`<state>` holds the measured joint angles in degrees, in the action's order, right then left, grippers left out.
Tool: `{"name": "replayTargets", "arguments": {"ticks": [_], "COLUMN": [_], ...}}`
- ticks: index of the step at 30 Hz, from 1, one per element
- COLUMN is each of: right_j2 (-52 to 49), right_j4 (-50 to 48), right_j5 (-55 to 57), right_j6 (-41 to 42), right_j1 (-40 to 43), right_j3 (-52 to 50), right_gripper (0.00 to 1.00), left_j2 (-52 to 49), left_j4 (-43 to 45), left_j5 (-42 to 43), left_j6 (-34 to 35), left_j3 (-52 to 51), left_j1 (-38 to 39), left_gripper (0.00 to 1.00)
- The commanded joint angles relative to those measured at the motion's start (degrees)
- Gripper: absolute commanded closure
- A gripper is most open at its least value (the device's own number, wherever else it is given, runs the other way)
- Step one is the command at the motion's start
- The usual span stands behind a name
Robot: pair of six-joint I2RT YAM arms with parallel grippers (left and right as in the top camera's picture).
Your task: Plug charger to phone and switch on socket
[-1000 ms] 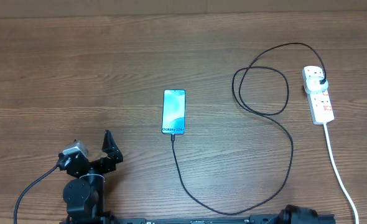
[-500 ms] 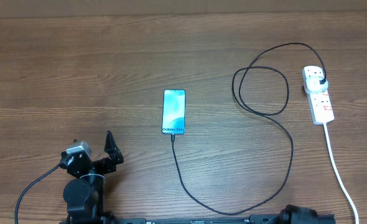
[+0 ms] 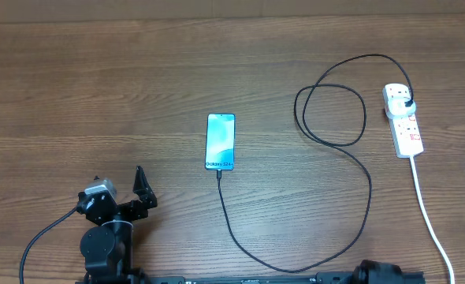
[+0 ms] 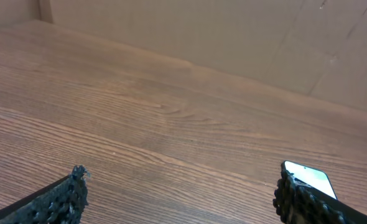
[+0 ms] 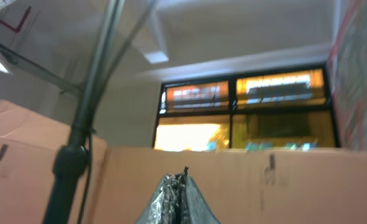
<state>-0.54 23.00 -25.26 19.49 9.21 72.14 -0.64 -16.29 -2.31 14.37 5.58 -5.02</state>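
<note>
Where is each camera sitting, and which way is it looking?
Overhead: above the table, looking straight down at the phone, charger and socket; the left arm shows at the bottom edge.
Left wrist: low on the left gripper, looking across the table toward a cardboard wall; its open fingers show.
Right wrist: on the right gripper, pointing up at windows and ceiling; its shut fingers show.
Shared: overhead and left wrist both see the phone and table.
</note>
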Motion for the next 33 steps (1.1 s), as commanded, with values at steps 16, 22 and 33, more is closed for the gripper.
{"name": "replayTargets", "arguments": {"ticks": [16, 22, 33], "right_j2": [0.22, 0.20, 0.20], "right_j4": [13.79, 12.09, 3.93], "right_j5": [-0.15, 2.97, 7.48], "right_j6": [-4.74, -4.74, -4.57], "right_j1": [-7.87, -7.87, -7.87], "right_j3": [-10.19, -23.17, -41.07], "right_gripper": [0.96, 0.96, 0.54], "left_j2": [0.35, 0.35, 0.35], "left_j4": [0.04, 0.04, 0.04], "left_j5": [0.44, 0.44, 0.44], "left_j6": [-1.53, -1.53, -1.53], "left_j3": [-0.57, -0.57, -0.57], "left_j1": [-0.22, -0.22, -0.22], "left_gripper": [0.01, 0.00, 0.00]}}
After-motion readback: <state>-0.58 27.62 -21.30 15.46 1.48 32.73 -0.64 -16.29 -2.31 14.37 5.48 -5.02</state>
